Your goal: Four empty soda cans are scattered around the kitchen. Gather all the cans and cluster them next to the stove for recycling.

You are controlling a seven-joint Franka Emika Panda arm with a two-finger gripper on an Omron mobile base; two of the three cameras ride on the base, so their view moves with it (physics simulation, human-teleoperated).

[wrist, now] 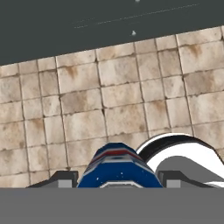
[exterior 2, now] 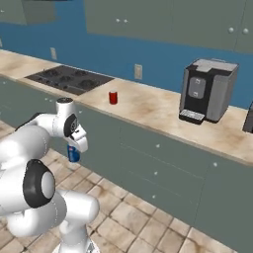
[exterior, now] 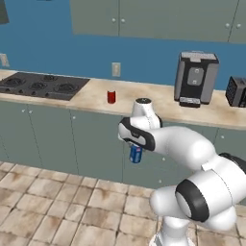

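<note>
Your gripper (exterior: 136,153) hangs in front of the cabinet doors, below the tabletop's (exterior: 158,103) edge, its fingers (wrist: 64,178) closed on a blue can (exterior: 136,154) held upright over the floor tiles (wrist: 113,100); the stove (exterior: 43,85) lies up and to the left of that can, so the carry likely goes that way; a red can (exterior: 111,97) already stands on the tabletop near the stove, apart from its right edge; the blue can's top end is partly cut off in the hand view; you cannot see the other two cans.
</note>
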